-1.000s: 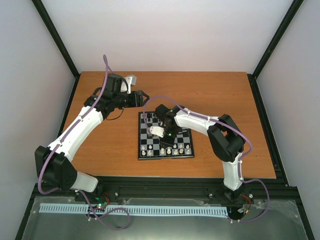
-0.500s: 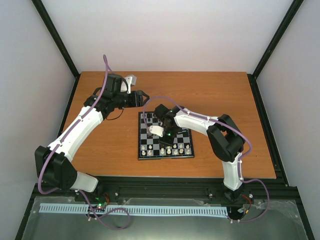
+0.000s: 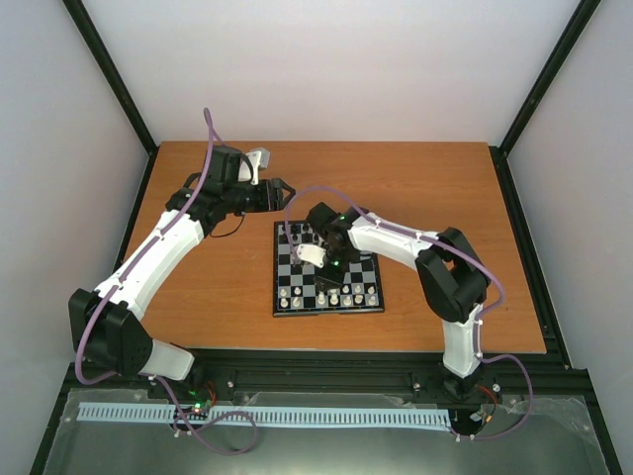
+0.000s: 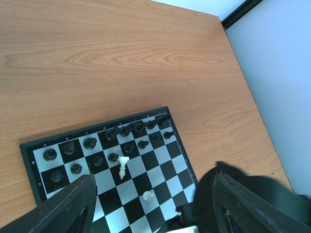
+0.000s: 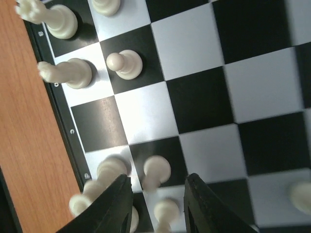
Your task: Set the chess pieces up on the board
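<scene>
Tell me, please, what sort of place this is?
Probably a robotics lab test cell: a wooden table enclosed by plain white panels in a black frame, with two robot arms bolted at its near edge.

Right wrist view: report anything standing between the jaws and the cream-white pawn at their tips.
Nothing visible does. The small cream-white pawn shows right at the open gap of the right gripper, on a black square of the checkered chessboard. Another cream-white piece crowds one finger from outside.
</scene>
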Robot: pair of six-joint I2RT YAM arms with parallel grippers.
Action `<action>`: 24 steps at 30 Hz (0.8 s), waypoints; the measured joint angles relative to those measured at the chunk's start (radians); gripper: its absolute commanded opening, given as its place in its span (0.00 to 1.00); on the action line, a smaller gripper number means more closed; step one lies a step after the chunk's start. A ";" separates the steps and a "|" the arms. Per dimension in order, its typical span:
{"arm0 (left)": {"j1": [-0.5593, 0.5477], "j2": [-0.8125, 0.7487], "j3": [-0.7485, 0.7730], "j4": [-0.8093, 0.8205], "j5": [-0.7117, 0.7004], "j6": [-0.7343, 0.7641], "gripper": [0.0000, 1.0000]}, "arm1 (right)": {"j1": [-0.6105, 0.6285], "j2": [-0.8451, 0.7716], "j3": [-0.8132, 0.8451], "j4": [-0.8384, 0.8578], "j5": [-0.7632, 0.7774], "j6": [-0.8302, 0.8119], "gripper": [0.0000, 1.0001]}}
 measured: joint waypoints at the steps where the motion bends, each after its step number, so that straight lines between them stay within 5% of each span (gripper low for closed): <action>1: 0.000 0.000 0.000 0.000 0.000 0.000 0.66 | -0.005 -0.016 0.000 -0.003 0.000 0.000 0.32; 13: -0.024 0.021 0.000 0.005 -0.048 0.022 0.62 | -0.230 -0.455 -0.164 0.035 -0.010 0.005 0.36; 21: -0.281 0.227 0.039 -0.026 -0.254 0.061 0.55 | -0.294 -0.793 -0.369 0.060 -0.039 0.081 0.44; 24: -0.298 0.275 0.010 -0.011 -0.293 0.070 0.50 | -0.297 -0.897 -0.424 0.115 -0.057 0.093 0.44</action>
